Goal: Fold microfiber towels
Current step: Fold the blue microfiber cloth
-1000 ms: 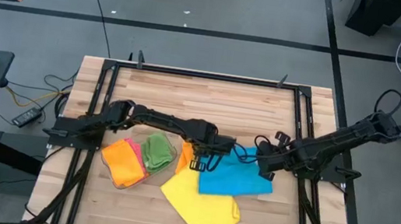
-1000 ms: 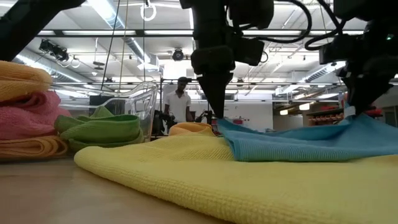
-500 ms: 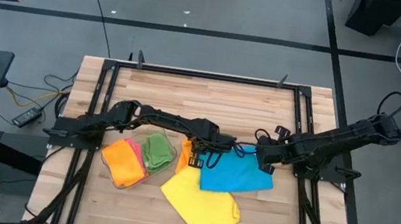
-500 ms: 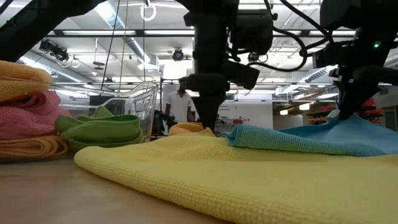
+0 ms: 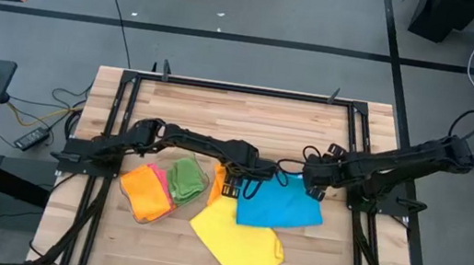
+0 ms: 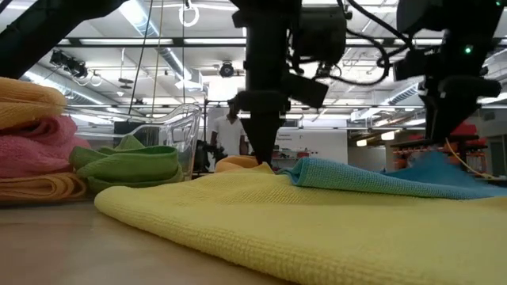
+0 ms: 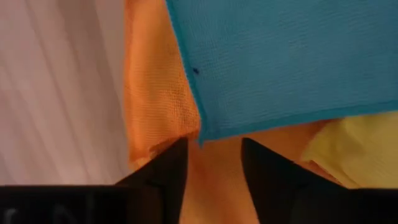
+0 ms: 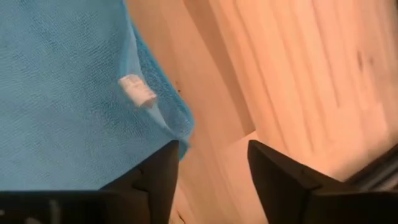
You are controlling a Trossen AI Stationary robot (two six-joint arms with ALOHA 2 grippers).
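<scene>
A blue towel (image 5: 278, 205) lies spread flat on the table, and its left side overlaps an orange towel (image 7: 155, 93) and a yellow towel (image 5: 240, 244). My left gripper (image 7: 213, 144) points down, open, its fingers on either side of the blue towel's far left corner (image 7: 200, 134). My right gripper (image 8: 211, 146) hangs open just above the far right corner, which bears a white label (image 8: 137, 90). In the high view the left gripper (image 5: 231, 187) and the right gripper (image 5: 311, 186) stand at the blue towel's two far corners.
Folded orange and pink towels (image 5: 145, 194) and a green one (image 5: 186, 179) sit stacked at the left in a clear plastic tray (image 6: 178, 127). A black frame (image 5: 360, 150) runs round the wooden table. A person (image 6: 230, 131) stands in the room beyond.
Both grippers have let go of the blue towel's far corners. Its raised far edge has dropped and now lies flat. My left gripper sank a little. My right gripper drew up and toward the table's far edge, clear of the cloth.
</scene>
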